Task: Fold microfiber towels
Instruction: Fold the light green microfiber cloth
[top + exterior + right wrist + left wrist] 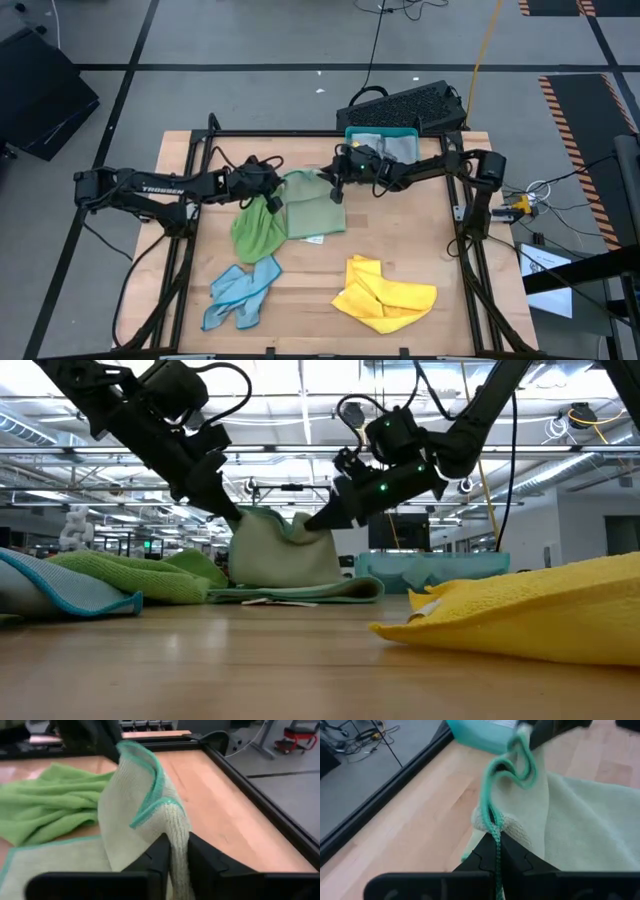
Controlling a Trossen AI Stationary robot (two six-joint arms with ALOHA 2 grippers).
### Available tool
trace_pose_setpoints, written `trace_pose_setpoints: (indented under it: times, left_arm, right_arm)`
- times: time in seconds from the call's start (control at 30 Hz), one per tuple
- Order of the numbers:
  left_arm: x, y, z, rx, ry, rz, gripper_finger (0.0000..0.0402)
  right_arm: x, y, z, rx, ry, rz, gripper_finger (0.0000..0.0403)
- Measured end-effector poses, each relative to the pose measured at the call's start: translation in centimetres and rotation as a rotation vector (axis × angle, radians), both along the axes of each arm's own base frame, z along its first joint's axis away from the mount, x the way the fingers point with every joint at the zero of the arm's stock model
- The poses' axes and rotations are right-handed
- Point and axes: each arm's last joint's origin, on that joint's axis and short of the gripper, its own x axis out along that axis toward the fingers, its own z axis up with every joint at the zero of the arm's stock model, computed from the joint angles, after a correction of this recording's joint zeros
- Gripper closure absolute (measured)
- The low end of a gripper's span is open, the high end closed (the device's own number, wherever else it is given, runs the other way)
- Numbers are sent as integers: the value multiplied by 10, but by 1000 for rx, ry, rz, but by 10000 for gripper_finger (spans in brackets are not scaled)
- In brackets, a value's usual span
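You're looking at both arms working the same cloth right now. The left pincer [496,851] is clamped tight on the teal-stitched edge of the pale green towel [312,208], and the hem is running straight down between its two dark fingers. The right pincer [179,851] is gripping the opposite part of that same edge, with a thick fold of cloth sitting between its fingers, so its jaws are standing just a little apart around the fabric.

From the low camera you're seeing the two pincers holding the towel's far edge up off the tabletop [400,230] so it's standing like a small tent, while the rest of it is lying flat on the wood. The lifted edge is sagging and curling between the two grips.

The bright green towel [256,228] is lying bunched just beside the pale one, on the left arm's side, touching or slightly overlapping it. The light blue towel [238,292] is sitting crumpled nearer the front edge, and the yellow towel [385,294] is lying rumpled at the front on the right arm's side, well apart from the one being held.

The teal tray [382,142] is sitting at the back of the tabletop, just behind the right pincer, with grey cloth showing inside it.
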Motion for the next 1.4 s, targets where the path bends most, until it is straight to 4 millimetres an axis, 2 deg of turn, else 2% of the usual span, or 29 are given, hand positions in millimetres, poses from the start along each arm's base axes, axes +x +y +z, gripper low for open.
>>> trace_pose_setpoints:
  times: [0.23, 0.4, 0.7, 0.93, 1.03, 1.27, 1.4]
  left_arm:
    - [1, -3, 0, 8, 1, -20, 394]
    - [1, -4, 0, 25, 12, -38, 394]
    - [1, -4, 0, 42, 22, -51, 394]
    - [2, -5, 0, 37, 18, -62, 394]
    - [2, -5, 1, 38, 13, -64, 394]
    - [2, -5, 1, 37, 10, -65, 394]
    - [3, -5, 2, 39, 3, -65, 394]
  right_arm:
    - [-15, 6, 25, 30, 76, -5, 261]
    - [-21, 17, 33, -55, 157, 63, 228]
    - [-24, 26, 28, -65, 238, 117, 222]
    - [-21, 31, 39, -101, 157, 185, 222]
    - [-19, 35, 37, -110, 162, 227, 221]
    - [-17, 41, 36, -193, 172, 278, 182]
    - [-17, 42, 36, -224, 173, 295, 186]
